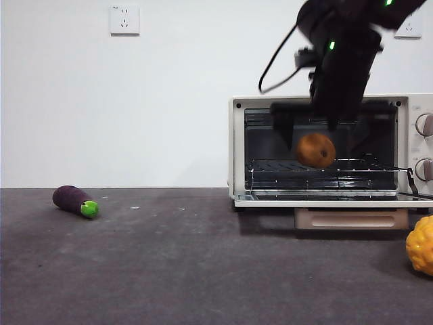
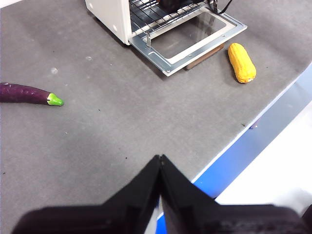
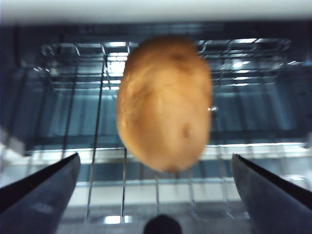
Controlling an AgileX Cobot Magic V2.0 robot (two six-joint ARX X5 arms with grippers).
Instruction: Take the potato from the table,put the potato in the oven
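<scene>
The orange-brown potato (image 1: 315, 150) (image 3: 165, 102) is at the mouth of the cream-white oven (image 1: 237, 149) (image 2: 109, 14), low over its wire rack (image 1: 270, 166) (image 3: 73, 73). Whether it touches the rack I cannot tell. My right gripper (image 1: 318, 132) (image 3: 156, 156) reaches down in front of the oven opening and is open, with its jaws wide on either side of the potato and touching it nowhere. The potato looks blurred in the right wrist view. My left gripper (image 2: 160, 158) is shut on nothing, high over the table's (image 1: 203, 257) near edge.
The oven door (image 1: 338, 201) (image 2: 195, 36) lies open and flat on the table. A purple eggplant (image 1: 74, 201) (image 2: 24, 93) lies at the far left. A bumpy yellow fruit (image 1: 421, 245) (image 2: 242, 62) sits close to the door's right front corner.
</scene>
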